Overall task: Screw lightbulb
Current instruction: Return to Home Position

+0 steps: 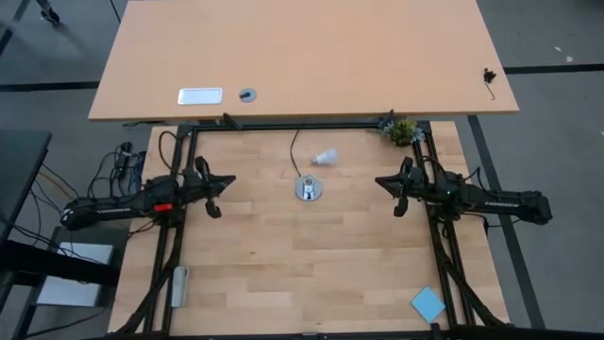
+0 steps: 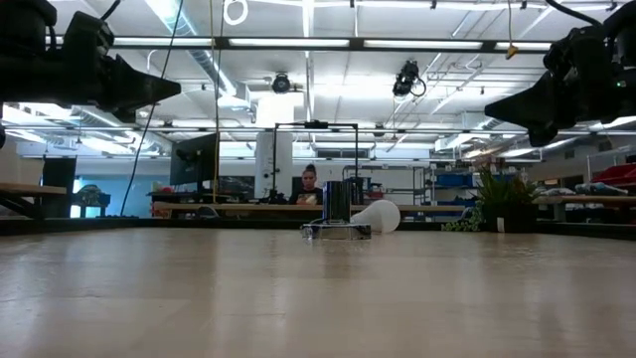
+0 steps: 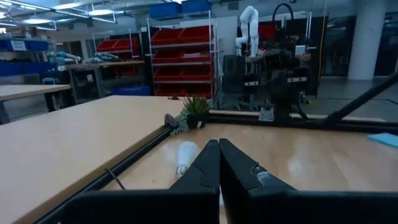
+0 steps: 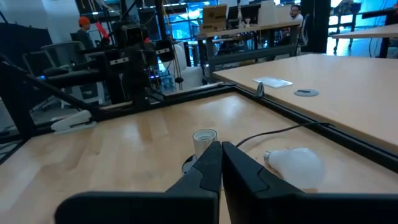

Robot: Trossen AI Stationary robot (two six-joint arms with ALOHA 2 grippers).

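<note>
The white lightbulb [image 1: 326,156] lies on its side on the wooden table, a little beyond the round silver socket base [image 1: 308,189] with its black cord [image 1: 294,151]. It also shows in the right wrist view [image 4: 295,165], the left wrist view [image 3: 186,155] and the low view [image 2: 377,216]. My left gripper [image 1: 232,178] hangs shut and empty above the table's left side, pointing toward the socket. My right gripper [image 1: 379,180] hangs shut and empty above the right side, pointing toward the socket [image 4: 204,144].
A small green plant [image 1: 403,131] stands at the table's far right corner. A blue square pad [image 1: 427,304] lies at the near right, a white object [image 1: 179,285] at the near left edge. A larger tan desk [image 1: 302,57] stands beyond the far edge.
</note>
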